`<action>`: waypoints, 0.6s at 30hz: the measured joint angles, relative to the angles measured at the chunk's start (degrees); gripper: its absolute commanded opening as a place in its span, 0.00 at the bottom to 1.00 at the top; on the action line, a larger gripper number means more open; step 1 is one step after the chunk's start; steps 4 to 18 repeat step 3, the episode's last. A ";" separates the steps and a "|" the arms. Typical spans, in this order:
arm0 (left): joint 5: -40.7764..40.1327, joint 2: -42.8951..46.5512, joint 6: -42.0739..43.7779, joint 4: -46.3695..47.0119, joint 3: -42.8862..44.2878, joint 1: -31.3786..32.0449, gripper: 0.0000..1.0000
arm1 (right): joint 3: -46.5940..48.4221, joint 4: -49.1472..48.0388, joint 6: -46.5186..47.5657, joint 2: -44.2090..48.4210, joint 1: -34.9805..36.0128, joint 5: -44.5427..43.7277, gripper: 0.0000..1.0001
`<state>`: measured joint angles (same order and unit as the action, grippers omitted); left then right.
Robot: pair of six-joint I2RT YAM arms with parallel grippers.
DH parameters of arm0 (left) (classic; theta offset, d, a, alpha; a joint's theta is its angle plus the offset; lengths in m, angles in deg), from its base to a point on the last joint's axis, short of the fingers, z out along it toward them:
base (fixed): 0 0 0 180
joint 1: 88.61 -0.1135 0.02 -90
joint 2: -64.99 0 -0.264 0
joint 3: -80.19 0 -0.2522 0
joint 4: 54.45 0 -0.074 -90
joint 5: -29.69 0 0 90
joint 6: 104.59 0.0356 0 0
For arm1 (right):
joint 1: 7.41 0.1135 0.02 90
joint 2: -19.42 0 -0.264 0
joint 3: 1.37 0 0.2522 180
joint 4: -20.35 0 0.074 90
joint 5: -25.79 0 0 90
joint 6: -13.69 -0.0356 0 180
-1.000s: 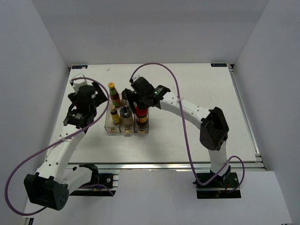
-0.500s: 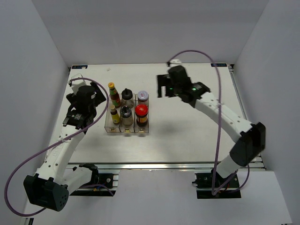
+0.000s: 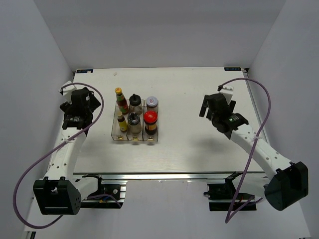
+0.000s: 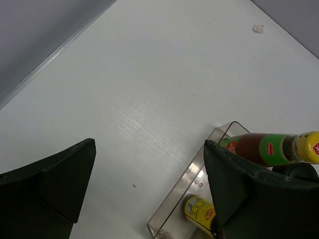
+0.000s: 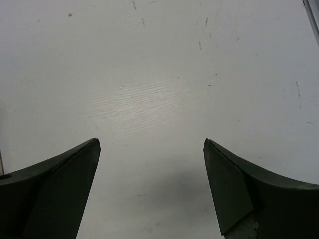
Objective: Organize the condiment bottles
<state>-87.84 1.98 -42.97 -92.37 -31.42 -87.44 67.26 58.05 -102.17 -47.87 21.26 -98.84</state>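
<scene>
**Both my grippers spread wide and empty, six bottles standing in the tray**

My left gripper [image 4: 149, 144] hangs above the left part of the white table [image 3: 199, 149]. Its two dark fingers are spread wide, with tabletop, the tray's corner and part of the tiny yellow-capped bottle showing between them.

At about 3 o'clock from it, close by, sits the clear three-compartment plastic tray [image 3: 134, 138], and all six bottles stand upright inside it.

- **Left compartment:** the slim red sauce bottle with a green label and yellow cap [image 3: 120, 99] is at the 12 o'clock end. The tiny yellow-capped bottle [image 3: 122, 122] is at the 6 o'clock end. My left wrist camera catches these two at its lower right, around my right-hand finger.
- **Middle compartment:** one clear black-lidded shaker [image 3: 135, 102] is at the 12 o'clock end, and a second black-lidded shaker [image 3: 133, 121] stands right behind it toward 6 o'clock.
- **Right compartment:** the white jar with a pale lid [image 3: 151, 103] is at the 12 o'clock end. The dark jar with a red lid [image 3: 150, 120] is at the 6 o'clock end.

My right gripper [image 5: 151, 142] is well apart from the tray, over the right part of the table, with the tray at roughly 9 o'clock from it. Its fingers also stand wide, holding nothing, and its wrist camera shows only scuffed white tabletop between them.
</scene>
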 measured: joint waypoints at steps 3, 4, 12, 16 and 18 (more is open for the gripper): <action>0.46 -0.33 -0.76 0.00 0.00 -0.72 0.98 | -1.51 -0.81 -0.85 0.04 -0.04 -1.03 0.89; 0.46 -0.33 -0.76 0.00 0.00 -0.72 0.98 | -1.51 -0.81 -0.85 0.04 -0.04 -1.03 0.89; 0.46 -0.33 -0.76 0.00 0.00 -0.72 0.98 | -1.51 -0.81 -0.85 0.04 -0.04 -1.03 0.89; 0.46 -0.33 -0.76 0.00 0.00 -0.72 0.98 | -1.51 -0.81 -0.85 0.04 -0.04 -1.03 0.89; 0.46 -0.33 -0.76 0.00 0.00 -0.72 0.98 | -1.51 -0.81 -0.85 0.04 -0.04 -1.03 0.89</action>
